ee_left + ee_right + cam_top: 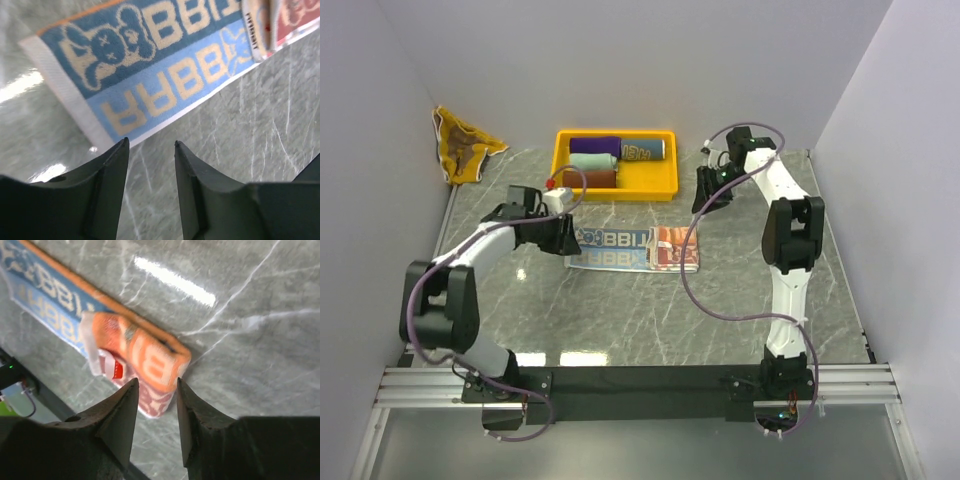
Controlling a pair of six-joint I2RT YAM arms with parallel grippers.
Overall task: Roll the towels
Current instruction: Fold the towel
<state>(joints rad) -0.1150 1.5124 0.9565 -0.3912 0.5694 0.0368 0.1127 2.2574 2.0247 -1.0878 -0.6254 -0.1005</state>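
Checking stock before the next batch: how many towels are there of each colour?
Purple towel: 1
Mint towel: 1
Maroon towel: 1
Dark blue towel: 1
Light blue lettered towel: 1
Yellow-brown towel: 1
Total: 6

- Setting: a robot test cell in a lab, not a home.
- Plain white panels (620,60) wall in the bench beyond and on both sides of the left gripper (563,240) and right gripper (708,198).
- A grey marble-look tabletop (620,320) lies beneath both.
- An aluminium rail (430,385) behind them carries the arm bases.
- Purple cables (683,272) hang loose beside the right gripper.
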